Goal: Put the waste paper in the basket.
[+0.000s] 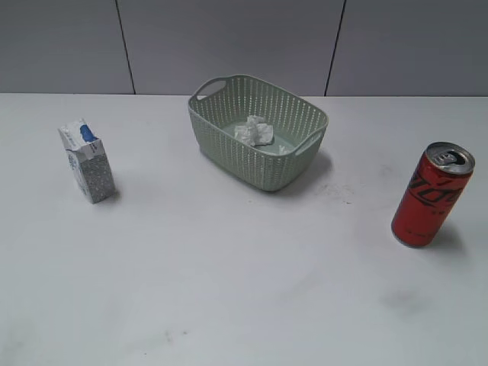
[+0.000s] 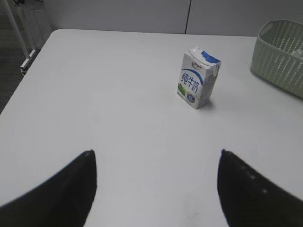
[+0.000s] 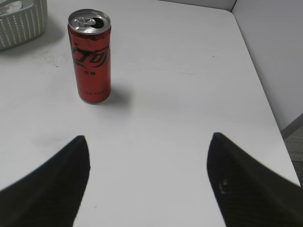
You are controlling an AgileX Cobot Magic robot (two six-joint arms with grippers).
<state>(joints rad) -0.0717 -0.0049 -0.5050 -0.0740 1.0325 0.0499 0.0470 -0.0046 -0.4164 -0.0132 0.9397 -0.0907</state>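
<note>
The sage-green basket (image 1: 263, 164) stands at the back middle of the white table. Crumpled white waste paper (image 1: 254, 131) lies inside it on its floor. A corner of the basket also shows in the left wrist view (image 2: 279, 56) and in the right wrist view (image 3: 21, 23). My left gripper (image 2: 156, 153) is open and empty above bare table. My right gripper (image 3: 149, 138) is open and empty above bare table. Neither gripper shows in the exterior view.
A white-and-blue carton (image 1: 88, 162) stands upright at the left, also in the left wrist view (image 2: 198, 78). A red drink can (image 1: 431, 196) stands at the right, also in the right wrist view (image 3: 90, 56). The table's right edge (image 3: 258, 80) runs near the right gripper.
</note>
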